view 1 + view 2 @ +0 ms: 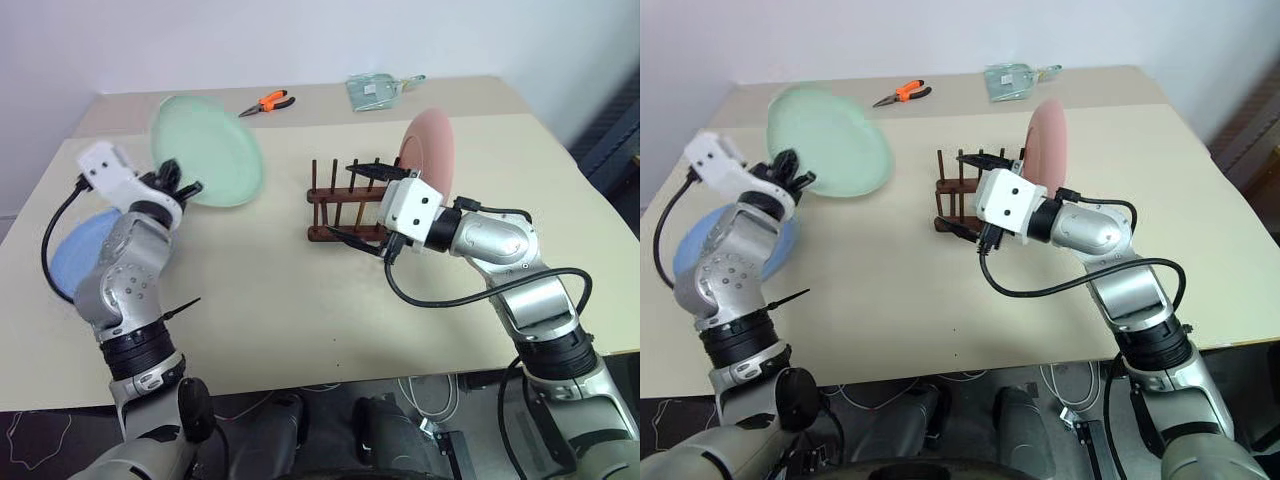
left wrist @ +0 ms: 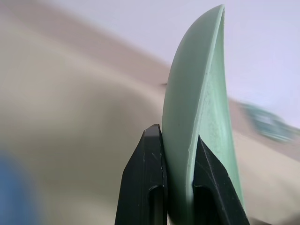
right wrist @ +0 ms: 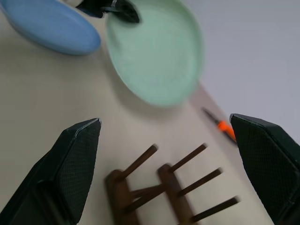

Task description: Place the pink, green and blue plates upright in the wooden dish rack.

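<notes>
One plate already upright in the wooden dish rack [image 1: 345,205] — the pink plate [image 1: 428,150], standing on edge at the rack's right end, mid-table. Green plate [image 1: 207,150] up off the table at far left, pinched by its rim in the left gripper [image 1: 180,185], jaws closed tight on either side of the edge. Blue plate [image 1: 82,248] lying flat at the left edge of the table, near the left arm, not yet handled. Right gripper [image 1: 358,205] level above the rack, fingers spread wide over the pegs and holding nothing.

Best carried right toward the rack with the rim grip kept firm, the plate turned fully on edge and lined up with a free slot to the left of the pink plate, then handed over to the waiting right gripper to be lowered between the pegs.

Left forearm raised, wrist cocked, fingers aimed forward and slightly downward. Right arm reaching in from the right, elbow bent, wrist angled left toward the rack.
</notes>
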Tool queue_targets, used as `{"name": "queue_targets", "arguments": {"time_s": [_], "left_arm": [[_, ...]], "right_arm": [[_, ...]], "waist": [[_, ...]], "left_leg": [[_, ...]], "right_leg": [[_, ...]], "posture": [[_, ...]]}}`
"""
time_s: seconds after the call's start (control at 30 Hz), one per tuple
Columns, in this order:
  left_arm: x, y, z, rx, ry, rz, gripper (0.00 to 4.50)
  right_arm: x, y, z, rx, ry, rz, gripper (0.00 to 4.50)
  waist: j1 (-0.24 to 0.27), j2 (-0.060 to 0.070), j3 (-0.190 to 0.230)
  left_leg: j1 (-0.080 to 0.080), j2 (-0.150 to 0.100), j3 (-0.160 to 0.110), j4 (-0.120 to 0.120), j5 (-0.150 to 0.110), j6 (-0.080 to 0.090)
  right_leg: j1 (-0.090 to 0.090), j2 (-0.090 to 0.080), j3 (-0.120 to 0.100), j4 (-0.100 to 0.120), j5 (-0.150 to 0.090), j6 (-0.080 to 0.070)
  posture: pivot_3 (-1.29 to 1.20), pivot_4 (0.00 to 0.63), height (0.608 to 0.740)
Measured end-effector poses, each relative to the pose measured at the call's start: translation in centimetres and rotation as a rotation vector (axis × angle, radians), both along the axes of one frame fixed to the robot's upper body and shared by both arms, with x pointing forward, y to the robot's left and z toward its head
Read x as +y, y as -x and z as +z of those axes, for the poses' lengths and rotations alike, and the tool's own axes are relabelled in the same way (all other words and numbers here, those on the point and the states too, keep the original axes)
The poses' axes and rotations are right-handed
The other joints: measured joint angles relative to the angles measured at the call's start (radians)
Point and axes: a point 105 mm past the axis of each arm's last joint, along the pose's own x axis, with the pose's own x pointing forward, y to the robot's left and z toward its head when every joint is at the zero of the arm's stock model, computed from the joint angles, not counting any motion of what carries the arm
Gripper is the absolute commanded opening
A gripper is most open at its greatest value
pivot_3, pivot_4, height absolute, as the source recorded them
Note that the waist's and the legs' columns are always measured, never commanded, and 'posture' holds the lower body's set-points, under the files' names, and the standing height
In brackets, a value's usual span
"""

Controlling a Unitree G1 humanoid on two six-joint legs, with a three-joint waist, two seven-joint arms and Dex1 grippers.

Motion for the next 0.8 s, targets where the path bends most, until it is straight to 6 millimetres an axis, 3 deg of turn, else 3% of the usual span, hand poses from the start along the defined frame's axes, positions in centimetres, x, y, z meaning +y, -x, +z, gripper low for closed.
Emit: {"name": "queue_targets", "arguments": {"time_s": [0.1, 0.23, 0.33, 0.47, 0.57, 0.73, 0.77, 0.8], "left_arm": [[-4.5, 0.4, 2.0, -0.067, 0.012, -0.16, 0.02], [-8.8, 1.4, 3.2, -0.092, 0.093, -0.314, 0.02], [-10.2, 2.1, 3.6, -0.097, 0.116, -0.372, 0.0], [-10.4, 2.3, 3.5, -0.085, 0.121, -0.388, 0.0], [-10.2, 2.4, 3.5, -0.084, 0.127, -0.391, 1.16], [-10.4, 2.7, 3.9, -0.113, 0.151, -0.426, 3.83], [-10.1, 2.7, 4.2, -0.132, 0.158, -0.415, 4.27], [-9.7, 2.7, 4.7, -0.16, 0.161, -0.394, 4.27]], "right_arm": [[1.2, -0.3, 0.4, -0.085, 0.043, 0.014, 4.5], [1.9, -2.1, 0.4, -0.187, 0.12, -0.038, 4.5], [1.6, -3.3, -0.3, -0.234, 0.173, -0.083, 3.69], [1.2, -4.1, -1.0, -0.267, 0.212, -0.115, 1.5], [1.2, -4.0, -1.0, -0.299, 0.228, -0.114, 0.05], [1.2, -4.0, -1.3, -0.314, 0.244, -0.12, 0.0], [1.1, -4.0, -1.5, -0.314, 0.248, -0.125, 0.0], [1.0, -4.0, -1.7, -0.31, 0.249, -0.129, 0.0]], "waist": [[0.0, 0.0, 0.0], [-0.002, 0.0, 0.0], [-0.003, 0.0, 0.0], [-0.003, 0.0, 0.0], [-0.002, 0.0, 0.0], [0.001, -0.001, 0.001], [0.001, -0.001, 0.001], [0.001, -0.001, 0.001]], "left_leg": [[0.0, 0.0, 0.0, 0.0, 0.002, -0.002], [0.0, 0.0, 0.0, 0.0, 0.005, -0.005], [0.0, 0.0, 0.0, -0.001, 0.006, -0.005], [0.0, 0.0, 0.0, -0.001, 0.006, -0.005], [0.0, 0.0, 0.0, -0.001, 0.006, -0.005], [0.0, 0.0, 0.0, -0.001, 0.006, -0.005], [0.0, 0.0, 0.0, 0.0, 0.006, -0.005], [0.0, 0.0, 0.0, -0.001, 0.006, -0.005]], "right_leg": [[0.0, 0.0, 0.0, 0.0, 0.0, 0.0], [0.0, 0.0, 0.0, 0.0, 0.0, 0.0], [0.0, 0.001, 0.001, 0.0, 0.0, 0.0], [0.0, 0.001, 0.001, 0.0, 0.0, 0.0], [0.0, 0.001, 0.001, 0.0, 0.0, 0.0], [0.0, 0.001, 0.001, 0.0, 0.0, 0.0], [0.0, 0.001, 0.001, 0.0, 0.0, 0.0], [0.0, 0.001, 0.001, 0.0, 0.0, 0.0]], "posture": [[0.0, 0.15, 0.729], [0.0, 0.15, 0.729], [0.0, 0.15, 0.729], [0.0, 0.15, 0.729], [0.0, 0.15, 0.729], [0.0, 0.15, 0.729], [0.0, 0.15, 0.729], [0.0, 0.15, 0.729]]}}
